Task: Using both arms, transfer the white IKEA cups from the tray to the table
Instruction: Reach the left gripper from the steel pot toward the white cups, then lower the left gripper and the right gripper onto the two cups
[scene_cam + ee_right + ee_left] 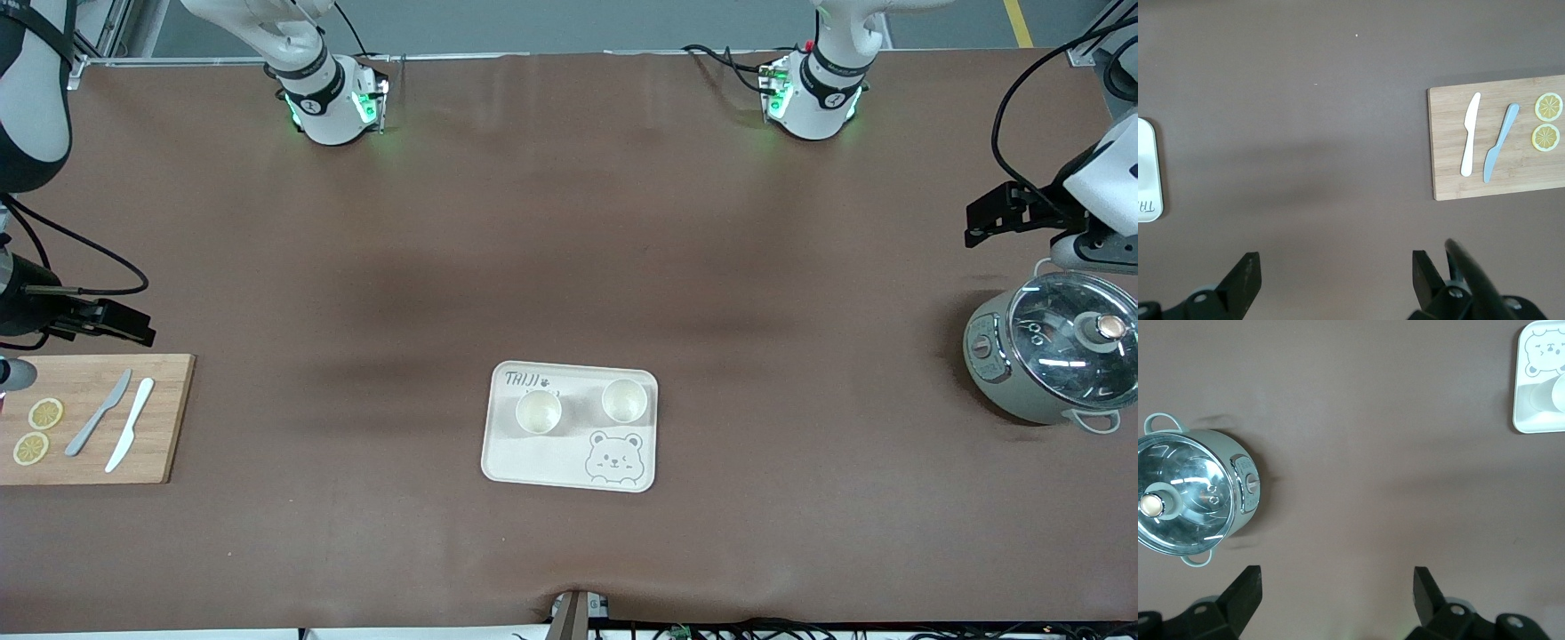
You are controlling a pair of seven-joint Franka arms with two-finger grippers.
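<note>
Tray with a bear drawing sits near the middle of the brown surface, toward the front camera, and we see both white cups on it. Cup one is on the tray's part toward the right arm's end, upright, mouth up. Cup two stands beside it, toward the left arm's end, a bit farther from the camera, upright too, the two apart and not touching. Nothing grips either cup.

Wooden cutting board lies at the right arm's end, with a grey knife, a white knife and two lemon slices on it. Grey-green pot with a glass lid sits at the left arm's end, lid on.

Right claw hangs over the surface just above the board's farther edge; in its wrist view the fingers are spread wide, holding nothing. Left claw hangs over the surface beside the pot, farther from the camera than it; its fingers are also wide apart and hold nothing. Both arms wait well apart from the tray.
</note>
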